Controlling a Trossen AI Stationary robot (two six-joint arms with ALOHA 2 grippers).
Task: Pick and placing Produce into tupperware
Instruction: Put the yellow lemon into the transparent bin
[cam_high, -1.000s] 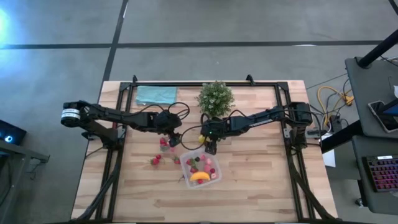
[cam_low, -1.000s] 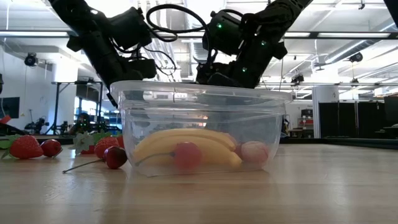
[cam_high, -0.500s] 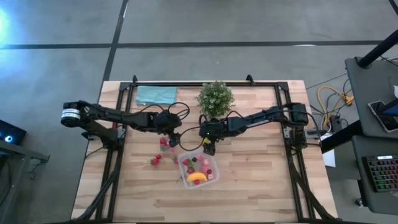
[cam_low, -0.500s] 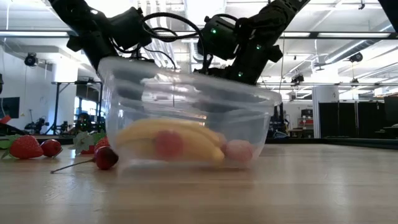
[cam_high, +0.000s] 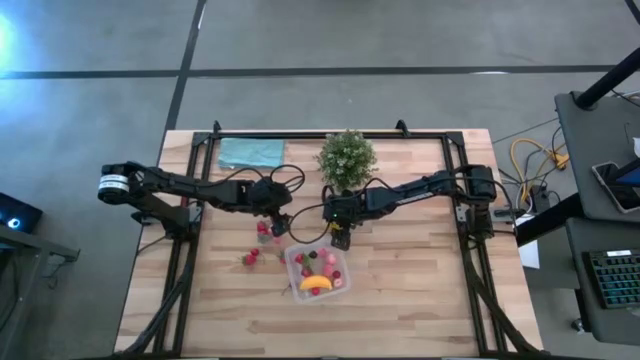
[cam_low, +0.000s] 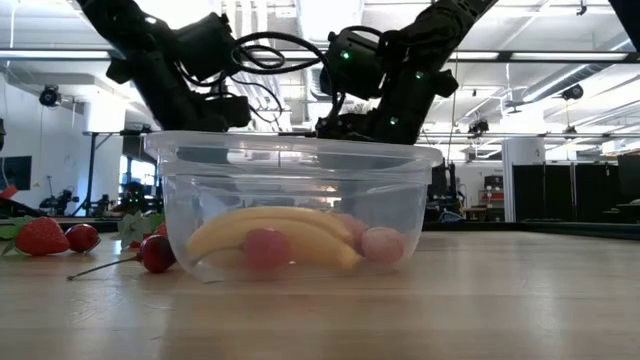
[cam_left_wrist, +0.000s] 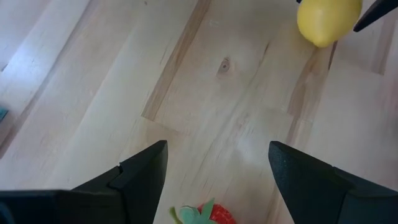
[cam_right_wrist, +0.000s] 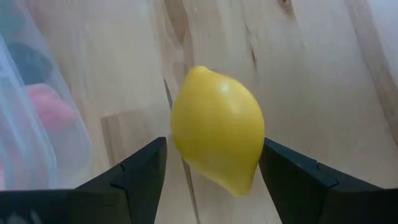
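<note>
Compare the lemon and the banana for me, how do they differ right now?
The lemon sits between the right gripper fingers, outside the tupperware; the banana lies inside it among red and pink pieces. The lemon is short and rounded with a pointed tip; the banana is long and curved. Whether the fingers actually clamp the lemon is unclear. Both are yellow.

yellow lemon (cam_right_wrist: 216, 129), yellow banana (cam_low: 275, 232), red strawberries (cam_low: 42, 236), clear tupperware (cam_low: 290, 160)

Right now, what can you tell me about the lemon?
The lemon is small, bright yellow and smooth, oval with a pointed tip, and looks like plastic. It sits tilted between the right gripper fingers, above the wooden table, beside the tub. Whether the fingers squeeze it is unclear.
</note>
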